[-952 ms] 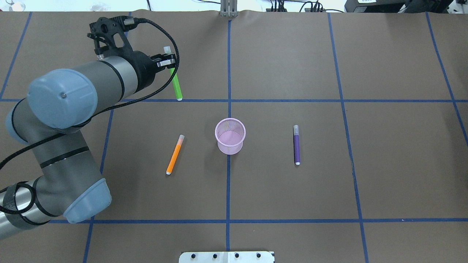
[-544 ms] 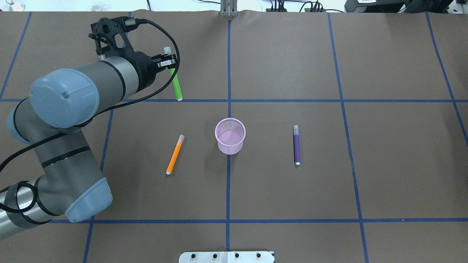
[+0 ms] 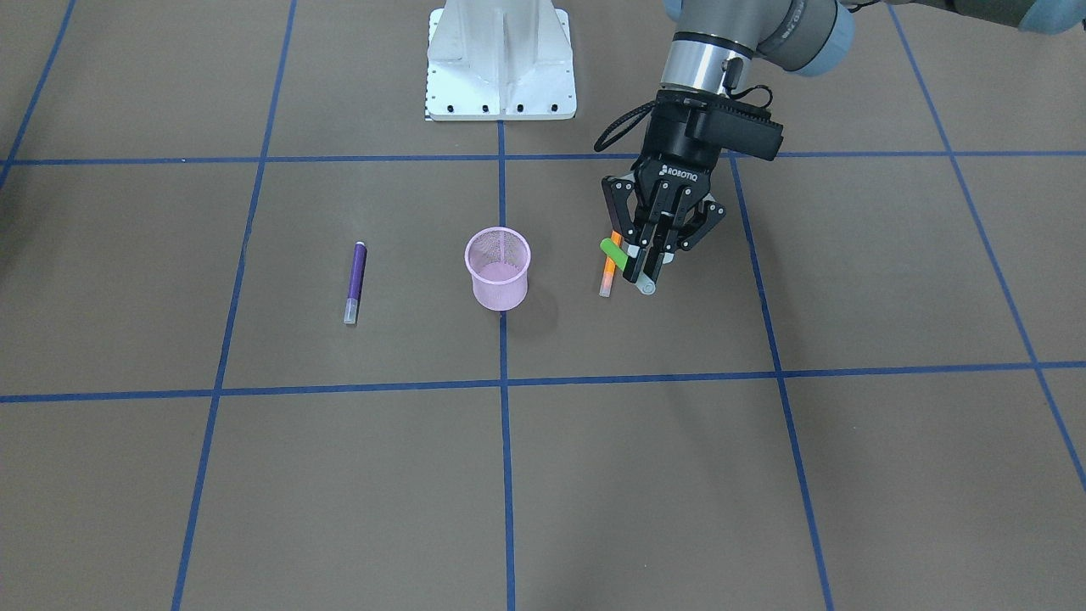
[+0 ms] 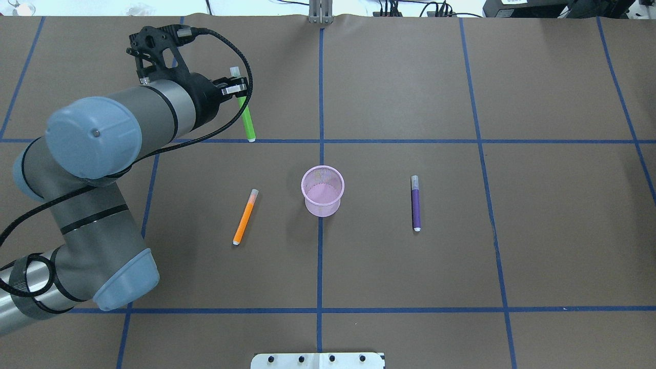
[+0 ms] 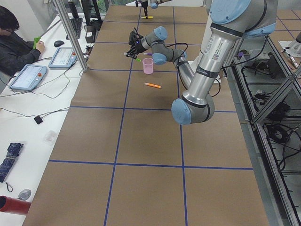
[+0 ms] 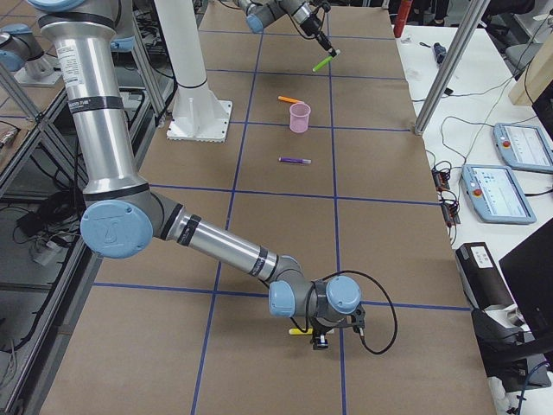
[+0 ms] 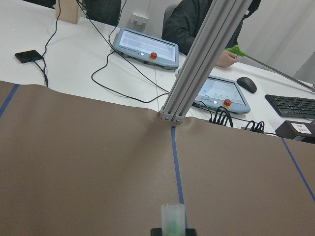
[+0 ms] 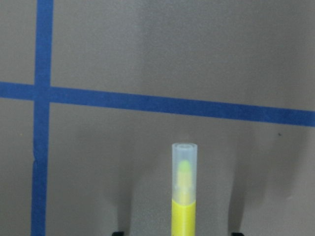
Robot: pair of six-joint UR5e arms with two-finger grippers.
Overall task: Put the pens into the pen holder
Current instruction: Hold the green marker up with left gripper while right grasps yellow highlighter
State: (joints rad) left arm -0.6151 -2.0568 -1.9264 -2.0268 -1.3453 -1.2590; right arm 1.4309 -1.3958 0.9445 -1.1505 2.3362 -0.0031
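Currently, the left gripper (image 4: pixel 237 87) is clenched around the green pen (image 4: pixel 247 120), gripping it close below the whitish cap, which sticks out on the far side of the fingers. The pen hangs tilted in the air over the far left part of the table (image 4: pixel 538 230). In the overhead view its lower end lines up with a blue tape line (image 4: pixel 410 141). The pink mesh cup (image 4: pixel 323 207) stands upright near the middle of the table, on the front-to-back tape line. The orange pen (image 4: pixel 244 217) lies flat to the left of the cup, a little apart from it. The purple pen (image 4: pixel 415 204) lies flat to the right of the cup, somewhat farther off. The right gripper (image 6: pixel 321 337) is down at the table's right end, well apart from the cup. Its wrist camera shows the yellow pen (image 8: pixel 183 206) lying on the brown paper, with one dark fingertip showing on each side at the lower edge. Those jaws are spread, straddling the pen with a gap on both sides.
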